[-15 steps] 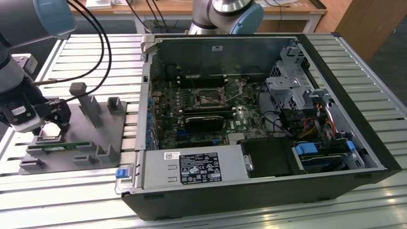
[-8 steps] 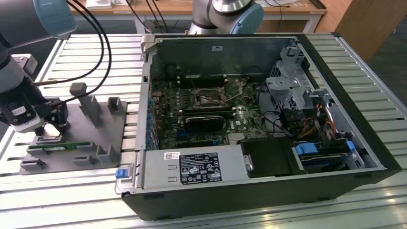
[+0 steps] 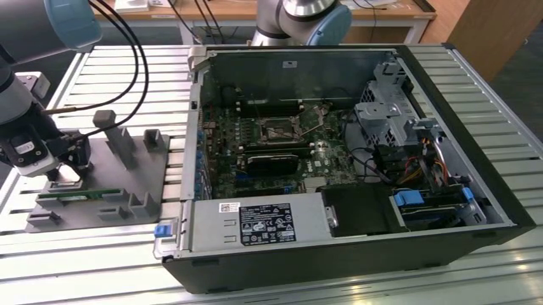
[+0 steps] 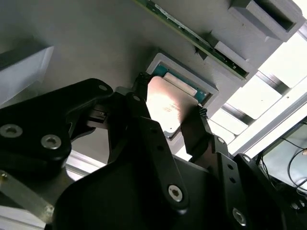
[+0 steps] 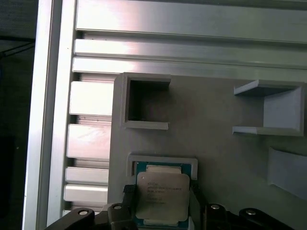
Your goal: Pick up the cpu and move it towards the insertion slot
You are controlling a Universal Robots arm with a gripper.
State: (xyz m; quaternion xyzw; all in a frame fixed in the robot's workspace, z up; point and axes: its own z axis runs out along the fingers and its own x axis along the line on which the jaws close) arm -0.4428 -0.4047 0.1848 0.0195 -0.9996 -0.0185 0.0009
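- Counter (image 3: pixel 85 260) of ribbed metal slats carries everything.
- Computer case (image 3: pixel 357 260), black and lying open, takes up the middle and the exterior view's right, with its green board facing up.
- Robot arm (image 3: pixel 17 101) reaches down at the exterior view's left.
- Grey tray (image 3: pixel 161 171) with pockets and upright posts sits just beside the case, under the arm.
- Pincer (image 3: pixel 63 171) (image 4: pixel 171 96) is low over the tray, and in both wrist views its black fingers (image 5: pixel 128 189) press on two opposite edges of the chip, gripping it.
- Slot (image 3: pixel 276 131), a dark square in a silvery frame, lies on the board inside the case, well apart from the pincer.
- Memory stick (image 3: pixel 81 194), long and green, lies in the tray near the pincer.
- Chip (image 4: pixel 168 103) (image 5: pixel 162 194), with a silvery top, is at its square pocket in the tray; I cannot tell whether it has lifted clear.
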